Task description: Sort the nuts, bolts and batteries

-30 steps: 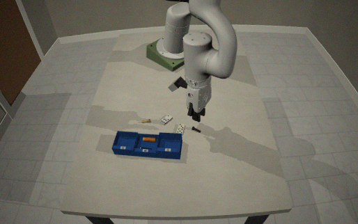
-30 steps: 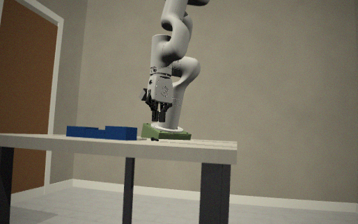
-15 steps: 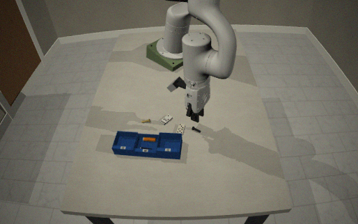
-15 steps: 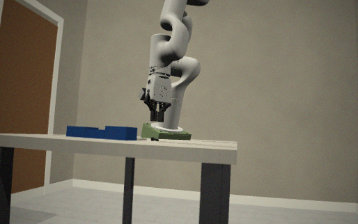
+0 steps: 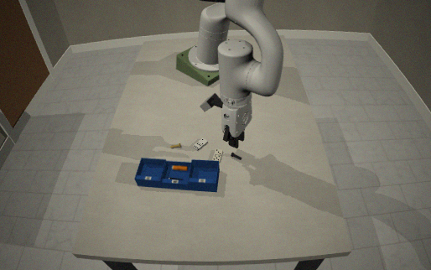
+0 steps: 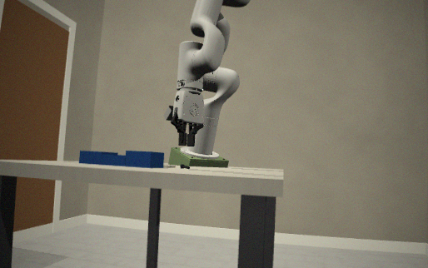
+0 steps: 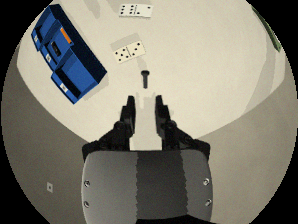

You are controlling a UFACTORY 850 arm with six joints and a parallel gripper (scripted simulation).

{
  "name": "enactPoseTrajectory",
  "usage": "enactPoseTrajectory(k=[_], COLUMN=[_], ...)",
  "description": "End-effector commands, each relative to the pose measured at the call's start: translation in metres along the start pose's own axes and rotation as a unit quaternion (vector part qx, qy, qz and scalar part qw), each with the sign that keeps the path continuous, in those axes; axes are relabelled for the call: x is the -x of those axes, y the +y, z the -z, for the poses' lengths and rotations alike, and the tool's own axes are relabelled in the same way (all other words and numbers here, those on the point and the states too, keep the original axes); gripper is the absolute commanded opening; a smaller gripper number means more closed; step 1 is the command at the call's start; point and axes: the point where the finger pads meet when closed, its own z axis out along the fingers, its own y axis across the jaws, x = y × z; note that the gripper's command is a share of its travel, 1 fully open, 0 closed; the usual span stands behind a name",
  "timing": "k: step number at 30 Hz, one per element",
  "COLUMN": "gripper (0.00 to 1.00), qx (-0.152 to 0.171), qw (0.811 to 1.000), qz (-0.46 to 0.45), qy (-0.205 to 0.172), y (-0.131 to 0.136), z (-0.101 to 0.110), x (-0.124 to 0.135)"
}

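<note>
Above the table (image 5: 210, 218) (image 6: 216, 176) (image 7: 200, 80), the claw (image 5: 233, 142) (image 6: 186, 139) (image 7: 145, 103) hangs partly spread, gripping nothing. A dark bolt (image 5: 236, 156) (image 6: 185, 166) (image 7: 145, 79) lies below, ahead of its fingertips; a domino (image 5: 217, 155) (image 7: 129, 51) lies near, between bolt and blue bins (image 5: 176, 184) (image 6: 143, 159) (image 7: 90, 82).
</note>
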Motion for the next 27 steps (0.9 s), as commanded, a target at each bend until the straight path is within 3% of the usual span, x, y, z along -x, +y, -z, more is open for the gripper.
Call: enactPoseTrajectory(k=[1, 14, 27], gripper=[0.29, 0.29, 0.29], qx=[0.000, 0.000, 0.000], qw=[1.000, 1.000, 1.000], qz=[0.000, 0.000, 0.000], qy=[0.000, 0.000, 0.000], y=[0.000, -0.001, -0.001], z=[-0.014, -0.058, -0.063], x=[0.000, 0.001, 0.001])
